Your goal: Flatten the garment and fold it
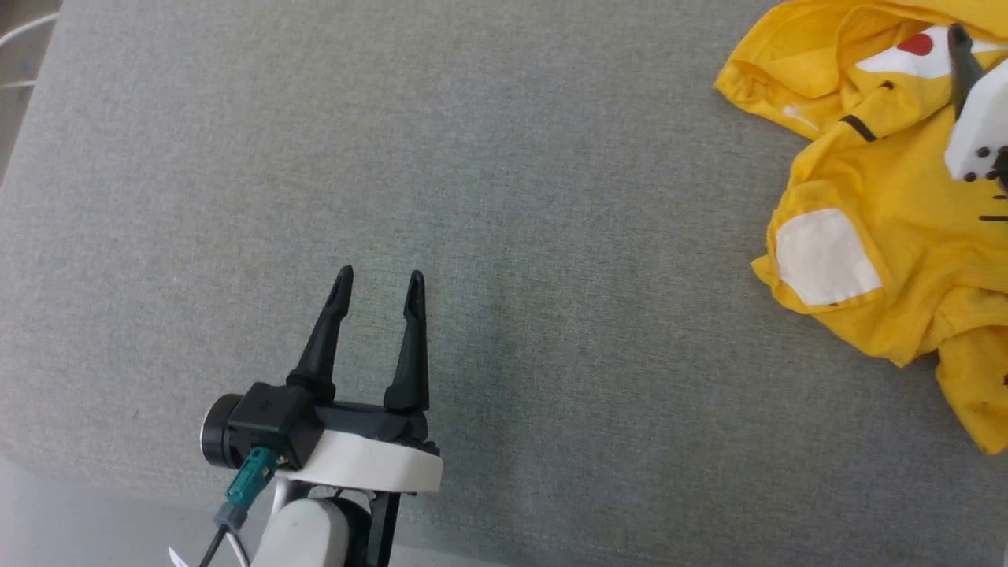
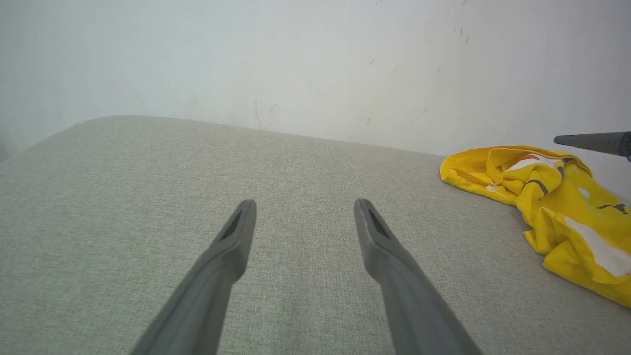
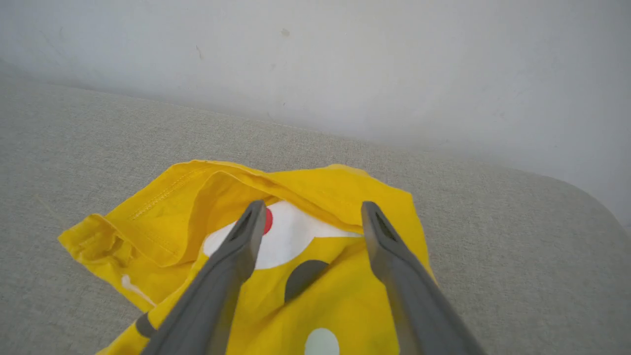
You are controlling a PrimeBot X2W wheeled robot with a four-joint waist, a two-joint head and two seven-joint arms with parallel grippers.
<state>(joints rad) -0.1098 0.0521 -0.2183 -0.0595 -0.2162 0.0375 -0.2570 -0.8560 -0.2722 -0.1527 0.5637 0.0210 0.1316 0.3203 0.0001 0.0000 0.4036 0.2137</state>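
The garment [image 1: 882, 181] is a bright yellow T-shirt lying crumpled at the far right of the grey cushioned surface [image 1: 504, 197]. Its print shows white patches, a red dot in a white oval and black marks. My right gripper [image 1: 965, 47] hovers over it. In the right wrist view the right gripper [image 3: 311, 207] is open above the garment [image 3: 335, 291], with nothing between its fingers. My left gripper [image 1: 380, 276] stands open over bare surface at the lower left, far from the shirt. From the left wrist, the left gripper [image 2: 305, 203] is empty, and the garment [image 2: 557, 207] lies off to the right.
A pale wall [image 2: 315, 64] rises behind the surface's rounded far edge. The surface's front edge [image 1: 94, 488] runs across the lower left of the head view. One dark finger of the right gripper [image 2: 591, 142] pokes in at the right of the left wrist view.
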